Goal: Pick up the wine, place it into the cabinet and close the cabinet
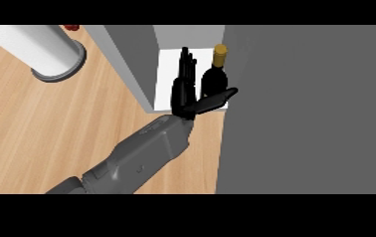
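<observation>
The wine bottle (215, 76) stands inside the cabinet (140, 66). The hand (183, 89), fingers straight and thumb spread, holds nothing, just beside it. The grey door (301, 106) stands open; a white cylinder (44, 52) sits near the table's (66, 131) far-left corner.

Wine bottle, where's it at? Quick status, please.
Left hand open beside wine bottle, not gripping. Bottle upright inside cabinet. Right hand out of view. Cabinet door open.

A pale wooden counter (66, 126) fills the left and lower part of the view, bearing a tall white cylinder on a grey round base (46, 52) at the upper left, with a small red thing (71, 27) just beyond it at the top edge.
</observation>
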Action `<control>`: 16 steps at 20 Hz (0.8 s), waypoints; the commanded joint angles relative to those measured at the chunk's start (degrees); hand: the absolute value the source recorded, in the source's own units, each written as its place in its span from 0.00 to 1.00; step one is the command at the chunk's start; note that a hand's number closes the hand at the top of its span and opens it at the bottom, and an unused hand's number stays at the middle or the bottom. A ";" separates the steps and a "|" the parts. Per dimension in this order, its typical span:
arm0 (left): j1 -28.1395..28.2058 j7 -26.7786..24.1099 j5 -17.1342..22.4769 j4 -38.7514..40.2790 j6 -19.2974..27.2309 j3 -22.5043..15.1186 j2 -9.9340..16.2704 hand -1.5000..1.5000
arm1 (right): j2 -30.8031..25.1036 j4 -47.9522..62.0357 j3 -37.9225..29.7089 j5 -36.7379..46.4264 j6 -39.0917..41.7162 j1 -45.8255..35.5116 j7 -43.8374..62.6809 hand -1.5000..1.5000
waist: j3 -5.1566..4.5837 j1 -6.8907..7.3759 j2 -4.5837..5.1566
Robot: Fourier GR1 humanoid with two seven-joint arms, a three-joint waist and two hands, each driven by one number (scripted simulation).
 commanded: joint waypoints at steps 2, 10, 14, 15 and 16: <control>4.32 -3.85 -3.06 0.73 -1.98 0.27 -0.21 0.00 | 0.99 0.42 1.69 0.61 1.65 3.98 -3.92 0.00 | 0.01 0.41 -0.06; 9.12 -0.86 -12.77 -6.71 -2.18 3.36 1.19 0.00 | 1.72 -0.13 4.46 5.86 -2.92 -1.52 1.59 0.00 | -0.01 1.60 -0.32; 17.22 2.19 -15.97 -23.71 2.01 -0.50 7.73 0.00 | 1.36 -0.33 2.87 4.92 -1.91 0.87 -0.44 0.00 | 0.02 2.31 -0.57; 16.20 3.25 -17.15 -25.75 1.52 -0.65 9.36 0.00 | 0.59 -1.64 1.68 3.59 -1.66 1.12 0.53 0.00 | 0.02 2.16 -0.57; 17.59 3.43 -17.68 -25.82 -1.31 -1.53 11.05 0.00 | -1.69 1.76 -4.85 -1.74 1.32 1.90 -3.06 0.00 | 0.07 2.11 -0.45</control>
